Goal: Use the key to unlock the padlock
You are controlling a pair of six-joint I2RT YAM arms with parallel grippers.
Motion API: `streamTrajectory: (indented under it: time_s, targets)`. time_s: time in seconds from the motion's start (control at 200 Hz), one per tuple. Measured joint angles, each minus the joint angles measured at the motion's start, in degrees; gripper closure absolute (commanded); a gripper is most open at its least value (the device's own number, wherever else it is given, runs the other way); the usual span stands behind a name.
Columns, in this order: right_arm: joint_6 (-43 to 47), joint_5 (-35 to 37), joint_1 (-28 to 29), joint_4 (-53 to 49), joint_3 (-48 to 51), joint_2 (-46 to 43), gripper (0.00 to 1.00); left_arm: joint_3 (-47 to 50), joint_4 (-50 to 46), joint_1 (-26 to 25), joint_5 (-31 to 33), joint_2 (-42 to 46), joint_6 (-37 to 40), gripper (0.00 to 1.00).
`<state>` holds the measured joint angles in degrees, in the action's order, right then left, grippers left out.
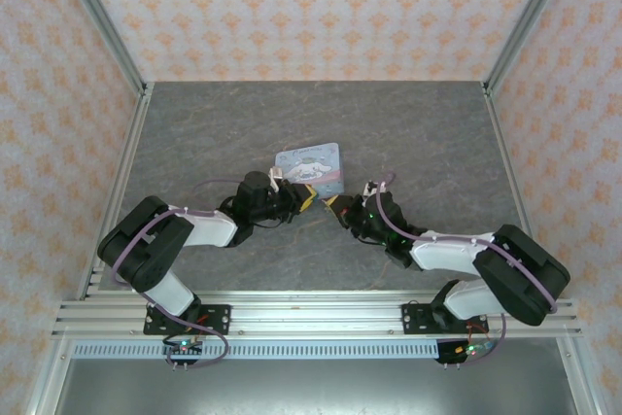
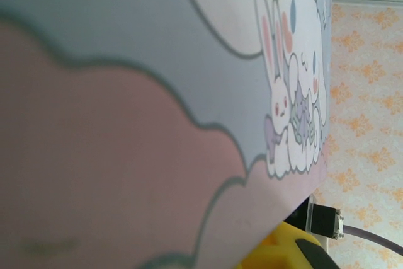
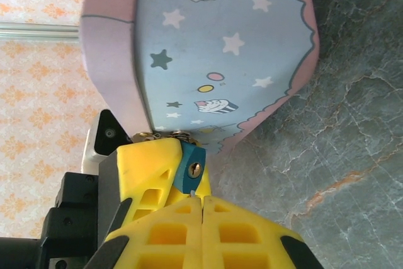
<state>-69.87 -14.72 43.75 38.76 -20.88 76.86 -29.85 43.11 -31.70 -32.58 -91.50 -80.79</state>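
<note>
The small blue padlock [image 3: 191,167] hangs at the near edge of the pastel tin [image 3: 214,48], its keyhole facing the right wrist camera. My left gripper [image 1: 299,199] is shut on the padlock, with one yellow finger [image 3: 148,168] against its left side. My right gripper [image 3: 202,198] is shut just below the lock. A thin metal tip of the key [image 3: 192,192] pokes out between its fingers, just under the keyhole and outside it. The rest of the key is hidden in the grip. In the top view my right gripper [image 1: 338,209] meets the left one in front of the tin.
The tin [image 1: 311,164] lies mid-table on the grey stone-patterned tabletop [image 1: 428,143]. Its printed lid [image 2: 157,92] sits very close to the left wrist camera, above a yellow finger [image 2: 283,250]. Patterned walls enclose the table on three sides.
</note>
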Motion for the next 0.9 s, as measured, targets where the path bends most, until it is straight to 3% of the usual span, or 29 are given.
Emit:
streamTrajectory:
  time_s: [0.43, 0.901]
  targets:
    - [-0.7, -0.7, 0.0, 0.3, -0.9, 5.7, 1.00, 0.0, 0.0, 0.0, 0.0, 1.0, -0.2, 1.00]
    - [-0.7, -1.4, 0.0, 0.3, -3.6, 6.1, 1.00, 0.0, -0.1, 0.0, 0.0, 1.0, -0.2, 1.00]
